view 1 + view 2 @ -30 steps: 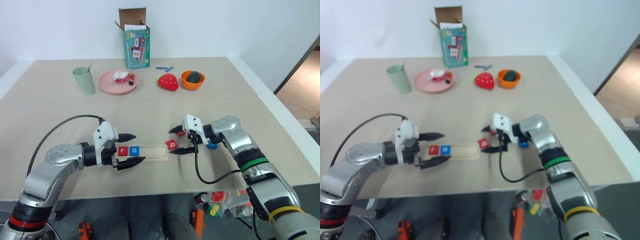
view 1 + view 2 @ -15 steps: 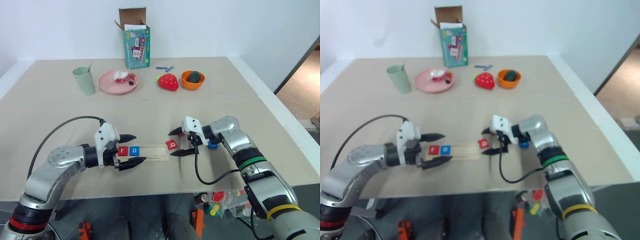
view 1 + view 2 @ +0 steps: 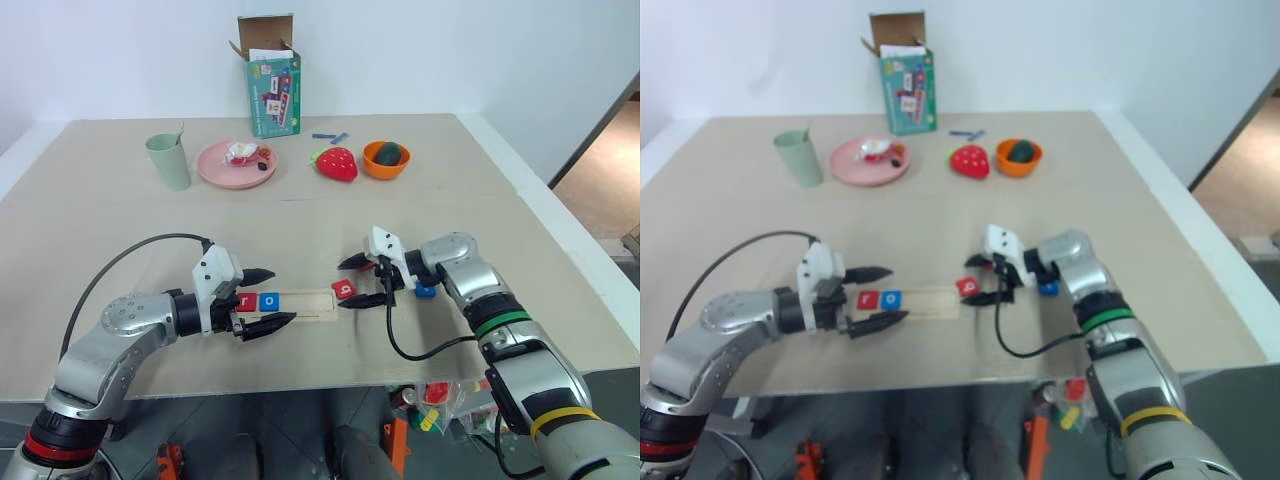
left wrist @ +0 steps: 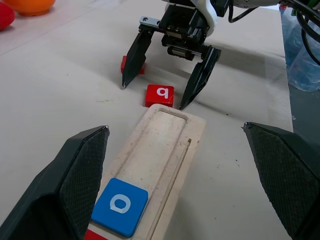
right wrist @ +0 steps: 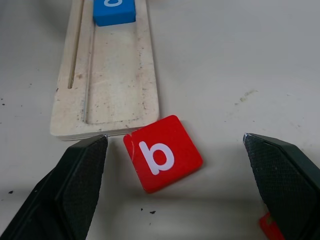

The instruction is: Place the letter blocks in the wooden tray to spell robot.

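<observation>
The wooden tray (image 3: 305, 302) lies near the table's front edge. A red "r" block (image 3: 246, 301) and a blue "o" block (image 3: 269, 300) sit in its left end. My left gripper (image 3: 282, 295) is open, one finger on each side of that end. A red "b" block (image 5: 162, 154) lies tilted on the table just off the tray's right end. My right gripper (image 3: 341, 285) is open, its fingers straddling the block without touching it. Another red block (image 4: 131, 65) lies just behind that gripper. A blue block (image 3: 425, 291) rests by the right wrist.
Along the back stand a green cup (image 3: 168, 160), a pink plate (image 3: 236, 165), an open teal box (image 3: 270, 80), a strawberry toy (image 3: 337, 163) and an orange bowl (image 3: 385, 160). A bag of toys (image 3: 440, 395) lies below the table's front edge.
My right gripper has rolled slightly around the "b" block. The blocks and the tray have stayed put; the left gripper has moved slightly to the right.
</observation>
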`<act>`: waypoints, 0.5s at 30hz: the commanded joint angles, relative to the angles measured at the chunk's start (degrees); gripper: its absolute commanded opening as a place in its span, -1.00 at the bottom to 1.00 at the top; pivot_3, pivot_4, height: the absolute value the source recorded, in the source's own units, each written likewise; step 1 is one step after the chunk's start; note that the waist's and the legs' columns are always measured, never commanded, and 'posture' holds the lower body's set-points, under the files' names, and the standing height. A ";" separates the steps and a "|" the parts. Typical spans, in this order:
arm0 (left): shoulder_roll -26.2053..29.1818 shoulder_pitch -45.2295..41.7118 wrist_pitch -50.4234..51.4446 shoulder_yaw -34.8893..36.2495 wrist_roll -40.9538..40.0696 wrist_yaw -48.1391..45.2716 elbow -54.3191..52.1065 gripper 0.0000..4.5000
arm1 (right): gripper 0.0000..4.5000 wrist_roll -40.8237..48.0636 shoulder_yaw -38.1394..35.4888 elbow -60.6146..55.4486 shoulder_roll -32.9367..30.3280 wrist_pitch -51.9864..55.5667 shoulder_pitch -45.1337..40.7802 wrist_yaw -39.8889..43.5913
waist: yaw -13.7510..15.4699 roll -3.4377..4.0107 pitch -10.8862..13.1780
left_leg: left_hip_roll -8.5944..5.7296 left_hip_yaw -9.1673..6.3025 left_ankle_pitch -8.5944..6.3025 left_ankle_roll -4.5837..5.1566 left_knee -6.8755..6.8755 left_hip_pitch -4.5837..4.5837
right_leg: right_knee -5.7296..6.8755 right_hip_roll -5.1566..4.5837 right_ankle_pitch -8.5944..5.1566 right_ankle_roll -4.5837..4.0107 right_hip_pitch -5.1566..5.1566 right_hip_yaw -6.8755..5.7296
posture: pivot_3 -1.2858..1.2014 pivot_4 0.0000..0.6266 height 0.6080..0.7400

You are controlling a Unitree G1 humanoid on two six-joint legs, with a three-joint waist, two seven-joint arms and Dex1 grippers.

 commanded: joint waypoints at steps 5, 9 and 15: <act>0.42 -0.25 -2.63 0.00 1.33 -0.67 -0.19 0.99 | 0.89 1.00 -1.42 -3.38 -0.68 -0.35 -0.46 0.97 | 0.00 0.13 0.12 | 0.00 0.00 0.00 0.00 -0.01 0.00 | 0.00 0.00 -0.01 -0.02 0.00 0.00 | 0.03 -0.52 1.00; 0.33 -0.44 -2.83 -0.15 1.47 -0.90 0.17 0.99 | 0.89 2.01 -2.14 -6.89 -1.04 0.85 -0.36 0.94 | 0.00 0.24 0.24 | 0.00 0.00 0.00 0.00 -0.01 0.00 | 0.00 0.00 0.00 0.00 -0.01 0.00 | 0.03 -0.52 1.00; 0.39 -0.33 -3.33 -0.30 1.78 -1.19 0.60 0.99 | 0.89 5.03 -4.60 -15.65 -1.98 6.48 0.43 -0.78 | 0.01 0.37 0.42 | 0.00 -0.01 0.00 0.00 -0.03 -0.01 | 0.00 0.00 -0.01 0.02 -0.02 -0.01 | 0.03 -0.52 1.00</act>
